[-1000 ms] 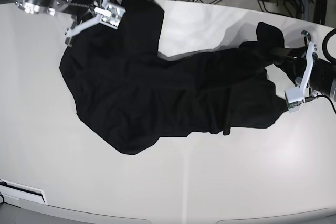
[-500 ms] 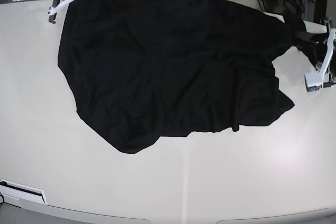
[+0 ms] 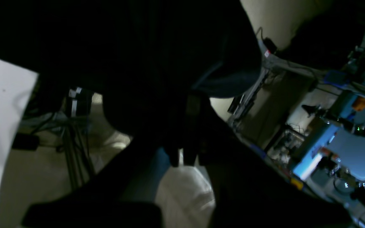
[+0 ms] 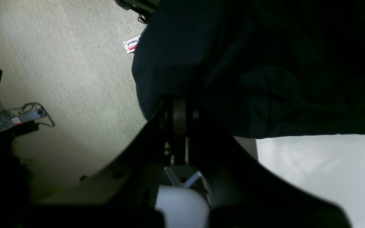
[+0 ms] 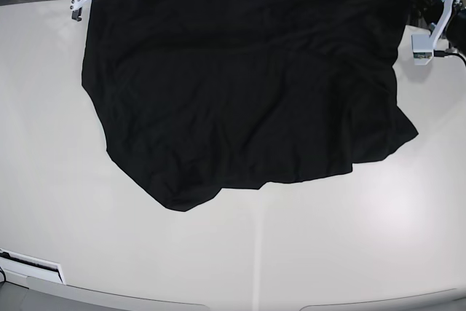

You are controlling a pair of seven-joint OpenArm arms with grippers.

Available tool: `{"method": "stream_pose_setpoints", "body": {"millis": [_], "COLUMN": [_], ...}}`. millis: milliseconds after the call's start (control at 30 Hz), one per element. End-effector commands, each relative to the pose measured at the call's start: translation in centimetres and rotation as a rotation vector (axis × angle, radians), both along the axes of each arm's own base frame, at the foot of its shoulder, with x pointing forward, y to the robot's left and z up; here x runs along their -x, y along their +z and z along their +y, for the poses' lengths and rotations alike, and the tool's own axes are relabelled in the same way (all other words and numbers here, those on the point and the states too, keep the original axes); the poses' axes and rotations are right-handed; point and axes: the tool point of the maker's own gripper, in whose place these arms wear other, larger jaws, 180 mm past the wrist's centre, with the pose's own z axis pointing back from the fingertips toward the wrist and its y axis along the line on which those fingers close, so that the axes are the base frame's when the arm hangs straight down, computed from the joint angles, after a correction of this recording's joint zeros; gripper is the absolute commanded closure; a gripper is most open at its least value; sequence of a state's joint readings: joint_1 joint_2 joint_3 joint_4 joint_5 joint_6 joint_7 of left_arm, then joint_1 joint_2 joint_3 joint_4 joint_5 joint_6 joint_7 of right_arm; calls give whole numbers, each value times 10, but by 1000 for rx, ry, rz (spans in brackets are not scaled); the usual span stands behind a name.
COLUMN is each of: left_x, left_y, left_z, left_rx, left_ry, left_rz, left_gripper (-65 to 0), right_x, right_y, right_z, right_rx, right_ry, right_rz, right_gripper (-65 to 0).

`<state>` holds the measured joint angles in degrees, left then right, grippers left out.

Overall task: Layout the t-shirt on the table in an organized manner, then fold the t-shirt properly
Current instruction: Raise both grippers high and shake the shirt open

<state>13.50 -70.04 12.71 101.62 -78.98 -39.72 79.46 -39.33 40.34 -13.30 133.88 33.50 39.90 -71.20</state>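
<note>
Both pincers clamped on t-shirt (image 5: 247, 85) far edge, left pincer (image 3: 182, 158), right pincer (image 4: 179, 126); shirt now stretched much wider across bench (image 5: 218, 253) than a second ago; layout nearly done, near hem still uneven.

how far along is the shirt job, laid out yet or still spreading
Spreading, not yet folding. Done: the t-shirt is opened into one wide sheet over the table, though its near edge lies wavy and wrinkled. In hand: the left pincer and the right pincer are each shut on the far edge, which the wrist views show past the table's rim. Left: set that edge down, smooth it, then every fold.
</note>
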Motion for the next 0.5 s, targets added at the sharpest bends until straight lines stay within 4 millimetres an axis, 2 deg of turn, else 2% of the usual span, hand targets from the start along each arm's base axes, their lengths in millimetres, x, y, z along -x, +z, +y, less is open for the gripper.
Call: {"method": "stream_pose_setpoints", "body": {"millis": [0, 100, 200, 233, 300, 333, 367, 433, 467], "left_x": [-5, -7, -7, -7, -6, -6, -7, -20, -30], "left_y": [6, 5, 7, 9, 10, 11, 11, 14, 17], "left_z": [13, 26, 26, 24, 20, 18, 18, 21, 22], "left_rx": [-46, -105, -101, -90, -68, -60, -58, -73, -76], "left_ry": [-28, -59, -53, -46, -34, -31, -29, -35, -34], "left_rz": [-17, -34, -29, -24, -17, -15, -18, -60, -92], "left_gripper": [0, 0, 0, -70, -254, -325, -361, -364, -360], "right_x": [0, -3, -7, -8, -10, -11, -12, -14, -19], "right_y": [5, 4, 3, 3, 3, 3, 3, 3, 3], "right_z": [1, -2, -3, -3, -4, -4, -4, -4, -4], "right_rx": [-12, 5, 13, 15, 21, 21, 22, 22, 23], "right_ry": [13, 15, 15, 15, 16, 16, 16, 16, 2], "right_rz": [-7, -25, -42, -50, -62, -66, -68, -76, -87], "right_gripper": [0, 0, 0, 0, 0, -36, -96, -218, -258]}}
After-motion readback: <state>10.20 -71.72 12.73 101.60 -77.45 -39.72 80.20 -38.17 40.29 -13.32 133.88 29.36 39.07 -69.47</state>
